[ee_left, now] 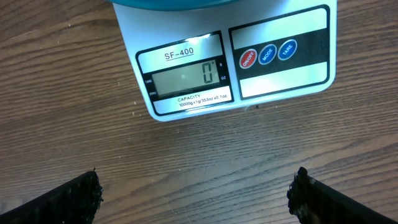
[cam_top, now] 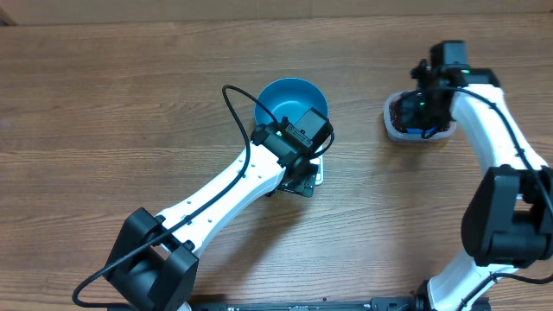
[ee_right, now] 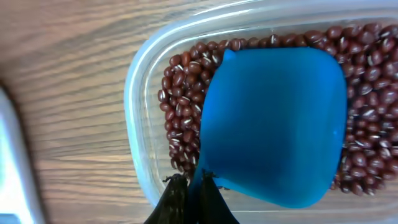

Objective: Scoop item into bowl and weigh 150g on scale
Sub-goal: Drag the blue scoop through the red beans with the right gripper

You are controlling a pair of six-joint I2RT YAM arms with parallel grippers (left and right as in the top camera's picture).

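Many small dark red-brown beans [ee_right: 180, 93] fill the clear rectangular plastic tub [ee_right: 134, 99], where the right gripper [ee_right: 193, 193] pinches a small blue scoop [ee_right: 273, 124], seemingly empty. Left gripper [ee_left: 196, 193] hangs wide open before the white square scale [ee_left: 280, 78] bearing the deep blue bowl [cam_top: 282, 95].

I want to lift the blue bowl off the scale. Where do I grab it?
Probably pinch the bowl by its rim from straight above, one finger inside, one outside: it stands upright, open-topped, and looks too wide to clasp around.
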